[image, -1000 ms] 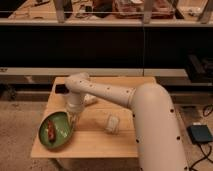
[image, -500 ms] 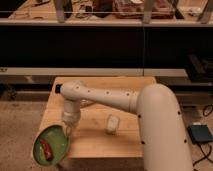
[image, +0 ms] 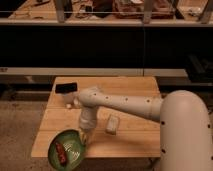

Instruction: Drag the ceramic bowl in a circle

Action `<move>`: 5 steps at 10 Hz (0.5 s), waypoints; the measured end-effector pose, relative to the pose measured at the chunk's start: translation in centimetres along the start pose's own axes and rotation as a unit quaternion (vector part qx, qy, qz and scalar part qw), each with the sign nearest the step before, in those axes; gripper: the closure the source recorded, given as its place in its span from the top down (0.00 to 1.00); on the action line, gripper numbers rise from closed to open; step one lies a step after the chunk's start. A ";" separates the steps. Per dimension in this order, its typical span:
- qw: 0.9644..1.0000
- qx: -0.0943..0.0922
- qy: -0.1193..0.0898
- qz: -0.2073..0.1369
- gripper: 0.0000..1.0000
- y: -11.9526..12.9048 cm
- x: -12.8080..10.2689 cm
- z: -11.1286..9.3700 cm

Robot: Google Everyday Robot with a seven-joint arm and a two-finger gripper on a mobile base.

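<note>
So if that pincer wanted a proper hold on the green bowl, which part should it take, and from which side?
Probably the green rim of the ceramic bowl, on its table side, coming from above. The bowl is shallow and wide, so only the thin rim fits a pincer. It juts over the table's front-left edge, and the pincer is already at that rim.

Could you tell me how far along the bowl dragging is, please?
Underway: the gripper is at the bowl's rim, and the bowl now overhangs the table's front-left edge. Left: swing it back onto the wood, past the white block, to close the circle.
</note>
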 end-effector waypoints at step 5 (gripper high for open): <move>0.996 0.016 0.043 0.083 0.00 4.6 0.9 -2.3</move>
